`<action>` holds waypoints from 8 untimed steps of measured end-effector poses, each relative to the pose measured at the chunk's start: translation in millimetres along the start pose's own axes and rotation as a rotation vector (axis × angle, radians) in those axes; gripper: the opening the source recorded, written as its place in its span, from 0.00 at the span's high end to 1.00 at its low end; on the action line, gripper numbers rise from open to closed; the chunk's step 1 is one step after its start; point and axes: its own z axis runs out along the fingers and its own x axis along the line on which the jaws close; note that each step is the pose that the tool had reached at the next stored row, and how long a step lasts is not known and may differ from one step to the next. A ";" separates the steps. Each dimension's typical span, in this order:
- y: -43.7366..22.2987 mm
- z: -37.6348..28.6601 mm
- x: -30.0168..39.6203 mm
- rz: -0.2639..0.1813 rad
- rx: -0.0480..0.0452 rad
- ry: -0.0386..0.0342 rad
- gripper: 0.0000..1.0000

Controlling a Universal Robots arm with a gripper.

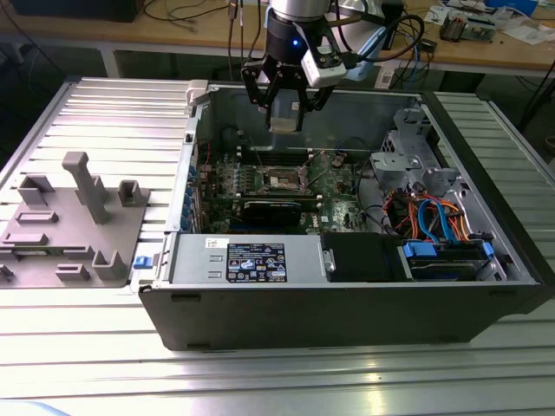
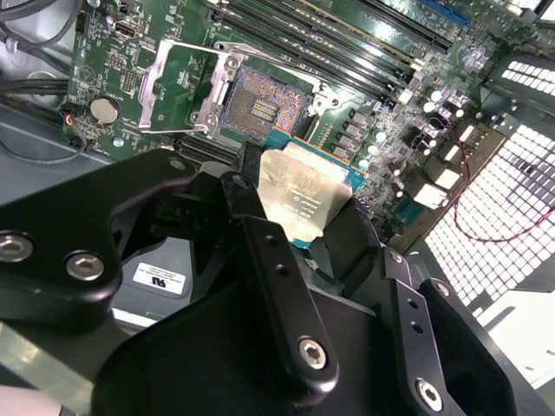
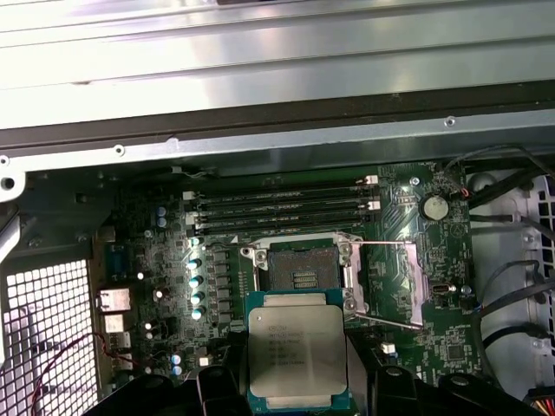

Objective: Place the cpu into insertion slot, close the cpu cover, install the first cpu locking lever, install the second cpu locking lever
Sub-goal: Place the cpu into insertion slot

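Cpu (image 3: 297, 351) in pincer (image 1: 286, 113), near insertion slot (image 3: 303, 270)

cpu (image 2: 305, 198) edges partly behind the jaws

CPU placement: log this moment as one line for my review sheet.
gripper: shut on cpu | cpu: held above motherboard, not seated | slot: empty | cover: swung open

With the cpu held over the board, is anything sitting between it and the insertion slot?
Nothing visible does. The gripper holds the cpu above the motherboard, and the insertion slot lies bare, its contacts showing. The cpu cover is swung open to one side of the slot, off the opening.
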 end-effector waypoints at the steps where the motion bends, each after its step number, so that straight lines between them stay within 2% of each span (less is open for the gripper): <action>1: 0.0 0.0 0.0 0.001 0.0000 0.0000 0.46; 8: 0.0 0.0 0.0 0.006 -0.0001 0.0000 0.46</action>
